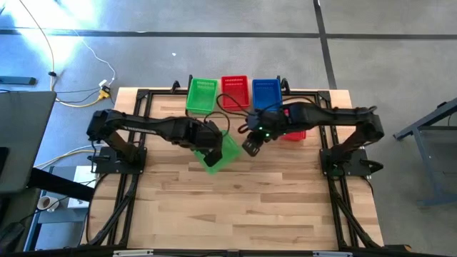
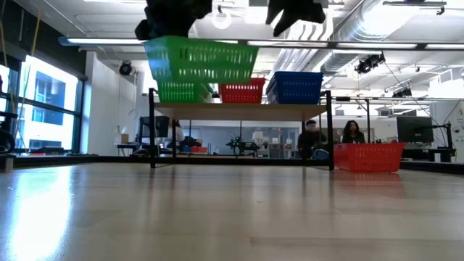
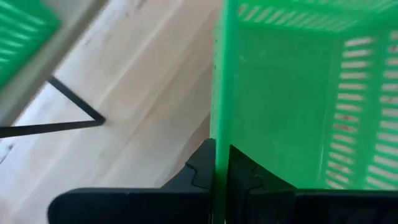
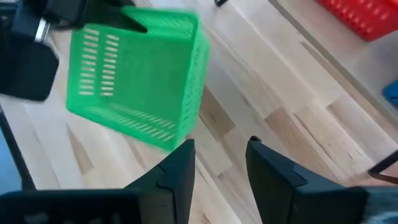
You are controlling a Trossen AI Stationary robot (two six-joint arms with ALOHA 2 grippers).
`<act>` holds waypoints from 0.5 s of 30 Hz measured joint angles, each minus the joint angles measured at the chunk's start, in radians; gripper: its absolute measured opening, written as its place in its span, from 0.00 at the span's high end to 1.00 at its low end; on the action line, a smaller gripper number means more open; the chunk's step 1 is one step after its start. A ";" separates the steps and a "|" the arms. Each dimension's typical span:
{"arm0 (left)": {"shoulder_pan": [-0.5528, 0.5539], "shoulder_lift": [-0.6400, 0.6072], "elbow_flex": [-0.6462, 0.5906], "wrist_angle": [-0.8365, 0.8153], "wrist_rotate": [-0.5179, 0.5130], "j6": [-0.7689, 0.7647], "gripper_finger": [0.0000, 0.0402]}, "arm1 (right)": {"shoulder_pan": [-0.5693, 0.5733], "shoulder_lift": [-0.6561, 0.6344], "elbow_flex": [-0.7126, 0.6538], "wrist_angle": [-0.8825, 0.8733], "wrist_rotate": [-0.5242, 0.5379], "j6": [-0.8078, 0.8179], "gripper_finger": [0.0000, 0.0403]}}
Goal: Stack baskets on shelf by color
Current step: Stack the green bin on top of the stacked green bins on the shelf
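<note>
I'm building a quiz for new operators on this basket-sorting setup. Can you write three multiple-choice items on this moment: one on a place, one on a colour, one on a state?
1. Where does the lone red basket stand?
A. on the shelf
B. on the tabletop beside the shelf
C. in an end effector

2. What colour is the lifted basket?
A. blue
B. red
C. green

3. How is the right end effector?
A. open, empty
B. shut on a basket
C. out of view

Answers: 1 B, the low view shows it beside the shelf. 2 C, green, clamped by the left end effector. 3 A, its fingers stand apart, holding nothing.
</note>
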 joint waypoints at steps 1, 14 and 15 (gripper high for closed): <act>0.008 -0.013 0.000 0.001 0.000 0.001 1.00 | 0.001 -0.007 0.000 -0.001 0.005 0.007 0.68; 0.189 -0.232 0.002 0.016 0.037 0.059 1.00 | -0.020 -0.058 0.000 -0.017 0.076 0.003 0.68; 0.202 -0.248 0.002 0.019 0.037 0.052 1.00 | -0.025 -0.058 0.000 -0.019 0.076 -0.010 0.68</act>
